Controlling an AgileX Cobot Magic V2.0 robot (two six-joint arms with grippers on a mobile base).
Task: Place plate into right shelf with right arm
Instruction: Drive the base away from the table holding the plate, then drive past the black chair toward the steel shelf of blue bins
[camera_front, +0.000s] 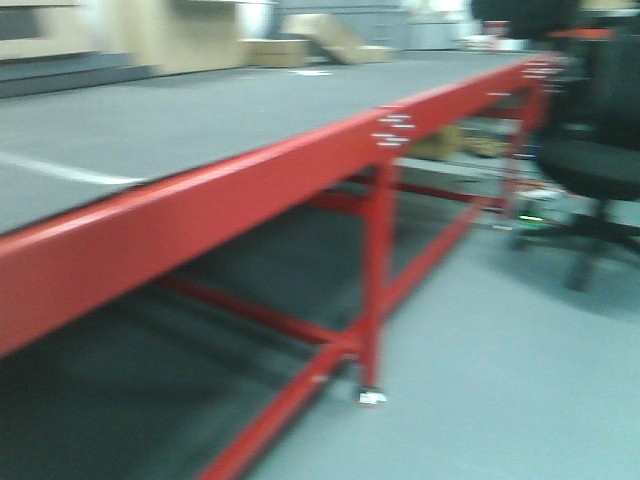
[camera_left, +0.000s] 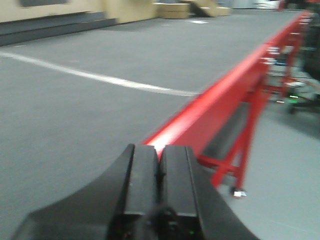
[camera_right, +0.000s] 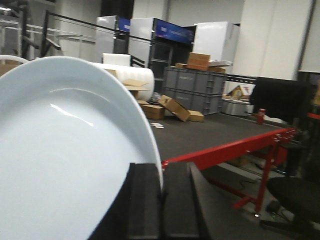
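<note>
One gripped plate (camera_right: 65, 150); red-framed grey table (camera_front: 200, 120), boxes (camera_right: 174, 107) beyond.

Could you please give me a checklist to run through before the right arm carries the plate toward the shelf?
1. Grip on plate by right tool: ok, rim clamped.
2. plate unbroken: ok on the face that shows.
3. right shelf in sight: not ok, no view shows it.
4. left tool shut and empty: ok.
5. Clearance from red table and office chair: cannot tell, the front view is blurred.
</note>
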